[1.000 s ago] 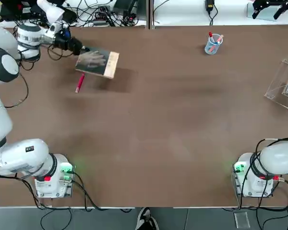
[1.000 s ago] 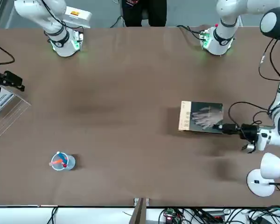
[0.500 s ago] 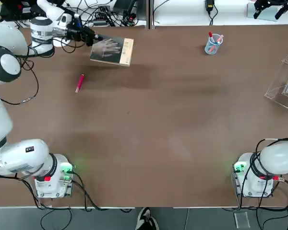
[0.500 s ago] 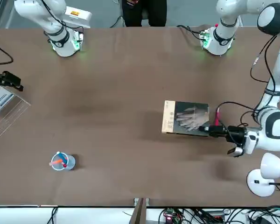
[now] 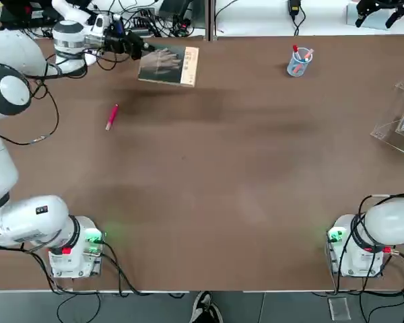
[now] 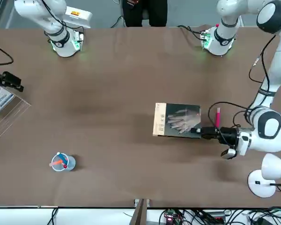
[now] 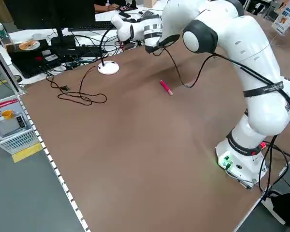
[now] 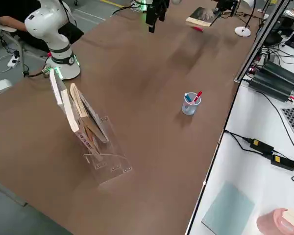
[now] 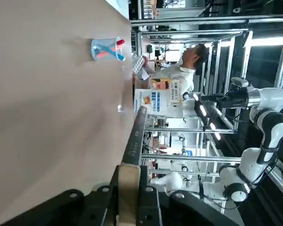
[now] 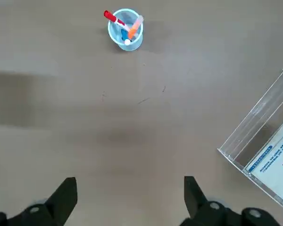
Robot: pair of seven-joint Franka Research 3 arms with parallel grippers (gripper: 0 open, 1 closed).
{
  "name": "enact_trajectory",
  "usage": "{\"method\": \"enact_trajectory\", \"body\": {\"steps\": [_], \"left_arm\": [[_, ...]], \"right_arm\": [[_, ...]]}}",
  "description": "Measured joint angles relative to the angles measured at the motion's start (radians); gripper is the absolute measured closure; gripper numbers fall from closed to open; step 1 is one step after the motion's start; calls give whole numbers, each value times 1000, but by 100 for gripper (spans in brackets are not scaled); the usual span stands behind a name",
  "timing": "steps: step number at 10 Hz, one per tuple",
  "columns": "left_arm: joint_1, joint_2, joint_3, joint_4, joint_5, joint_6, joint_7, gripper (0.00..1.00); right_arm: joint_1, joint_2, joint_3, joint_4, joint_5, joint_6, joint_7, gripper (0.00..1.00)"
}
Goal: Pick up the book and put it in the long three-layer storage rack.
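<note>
Overhead, the book (image 5: 168, 65) is held flat above the table (image 5: 209, 175), one short edge pinched by the left gripper (image 5: 140, 48), whose fingers are closed thin on it. Beyond the fingertips the tan strip is carried farthest out. A red pen (image 5: 112, 116) lies apart on the table below. The right gripper (image 10: 129, 200) hangs with fingers spread wide, holding nothing; ahead of them a cup of pens (image 10: 125, 34) stands, and the clear rack (image 10: 264, 146) is cut off at the frame edge.
</note>
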Motion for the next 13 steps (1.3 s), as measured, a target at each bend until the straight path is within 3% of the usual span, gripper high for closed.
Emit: {"method": "enact_trajectory", "body": {"steps": [7,13], "left_arm": [[-238,0,-8,-3,-273,220,-64,98],[-346,0,-8,8,-430,352,-111,98]], "right_arm": [[2,24,1,-10,0,34,-1,0],[2,24,1,-10,0,34,-1,0]]}}
